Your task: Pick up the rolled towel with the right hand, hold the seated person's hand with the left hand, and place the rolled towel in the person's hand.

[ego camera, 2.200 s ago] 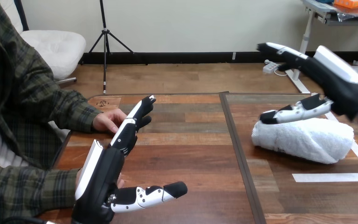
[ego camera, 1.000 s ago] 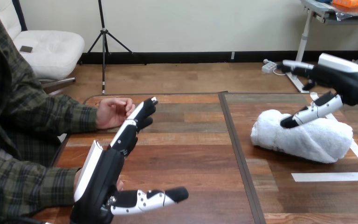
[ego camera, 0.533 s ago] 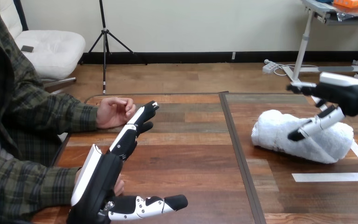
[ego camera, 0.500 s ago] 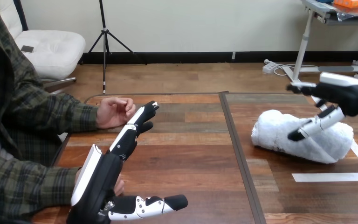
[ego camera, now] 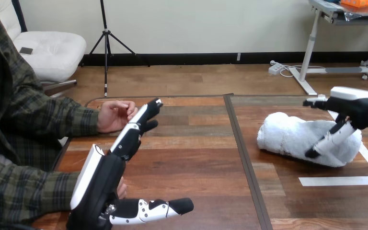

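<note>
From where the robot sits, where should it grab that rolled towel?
Probably around the middle of the rolled towel, coming from above with the right hand. The roll lies on its side, so fingers can wrap its far side and the thumb its near side.

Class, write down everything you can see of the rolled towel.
The rolled towel is white, fluffy terry cloth, wound into a soft roll. It lies on its side on the right half of the wooden table, its length running left to right. The right hand is over its right end, open, thumb down across its front; contact is unclear.
</note>
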Controlling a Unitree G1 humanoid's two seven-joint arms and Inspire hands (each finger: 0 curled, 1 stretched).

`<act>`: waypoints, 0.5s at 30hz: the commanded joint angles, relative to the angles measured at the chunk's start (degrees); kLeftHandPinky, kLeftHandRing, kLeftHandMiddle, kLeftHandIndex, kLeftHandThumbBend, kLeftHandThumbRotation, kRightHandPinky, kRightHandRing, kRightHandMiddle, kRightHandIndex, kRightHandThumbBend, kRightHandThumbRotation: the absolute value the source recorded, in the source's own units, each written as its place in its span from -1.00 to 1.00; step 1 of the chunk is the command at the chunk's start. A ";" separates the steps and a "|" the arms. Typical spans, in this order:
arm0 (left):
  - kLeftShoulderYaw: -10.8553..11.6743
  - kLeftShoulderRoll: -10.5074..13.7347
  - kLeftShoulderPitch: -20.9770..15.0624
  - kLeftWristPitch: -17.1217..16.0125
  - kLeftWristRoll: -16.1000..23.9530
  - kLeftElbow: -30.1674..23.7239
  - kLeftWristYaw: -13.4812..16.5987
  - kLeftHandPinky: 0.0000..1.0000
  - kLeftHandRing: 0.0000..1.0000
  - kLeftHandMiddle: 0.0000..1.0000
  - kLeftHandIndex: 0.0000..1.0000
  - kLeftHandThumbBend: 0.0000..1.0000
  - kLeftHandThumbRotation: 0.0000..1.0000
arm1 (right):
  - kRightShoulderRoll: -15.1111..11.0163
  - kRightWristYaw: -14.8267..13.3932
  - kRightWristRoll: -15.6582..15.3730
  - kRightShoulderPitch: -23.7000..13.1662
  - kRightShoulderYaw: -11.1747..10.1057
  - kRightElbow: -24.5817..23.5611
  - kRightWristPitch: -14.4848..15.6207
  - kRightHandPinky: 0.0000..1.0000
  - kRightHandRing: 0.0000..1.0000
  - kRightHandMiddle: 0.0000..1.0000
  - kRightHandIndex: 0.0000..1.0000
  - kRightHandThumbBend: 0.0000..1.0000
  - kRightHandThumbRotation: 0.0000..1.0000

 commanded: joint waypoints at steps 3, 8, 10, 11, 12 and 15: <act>0.01 0.16 -0.99 0.43 0.18 -4.77 0.15 0.77 0.88 0.90 0.85 1.00 -0.53 | 4.24 -5.49 -3.03 -6.71 3.42 2.90 1.34 0.74 0.93 0.92 0.93 0.97 -0.41; -0.04 0.06 -0.38 0.61 0.09 -5.88 0.16 0.77 0.87 0.90 0.85 1.00 -0.50 | 5.40 -7.29 -4.25 -6.88 4.81 4.50 2.78 0.75 0.93 0.92 0.93 0.98 -0.36; -0.15 0.07 -0.04 0.92 -0.06 -6.46 0.10 0.77 0.87 0.90 0.85 1.00 -0.49 | 5.75 -8.09 -4.75 -6.80 5.24 4.96 3.03 0.75 0.93 0.92 0.93 0.99 -0.34; -0.24 0.13 0.18 1.01 -0.17 -6.87 0.02 0.77 0.87 0.90 0.85 1.00 -0.49 | 6.19 -8.80 -5.04 -6.64 5.51 5.34 3.48 0.75 0.92 0.92 0.93 0.99 -0.33; -0.28 0.18 0.30 1.07 -0.23 -7.12 -0.03 0.77 0.87 0.90 0.85 1.00 -0.49 | 6.48 -9.26 -5.18 -6.55 5.69 5.60 3.78 0.75 0.92 0.92 0.93 1.00 -0.33; -0.25 0.08 0.95 1.17 -0.13 -7.94 0.06 0.76 0.87 0.90 0.85 1.00 -0.47 | 7.29 -10.67 -5.44 -6.19 6.09 6.45 4.74 0.76 0.92 0.91 0.93 1.00 -0.34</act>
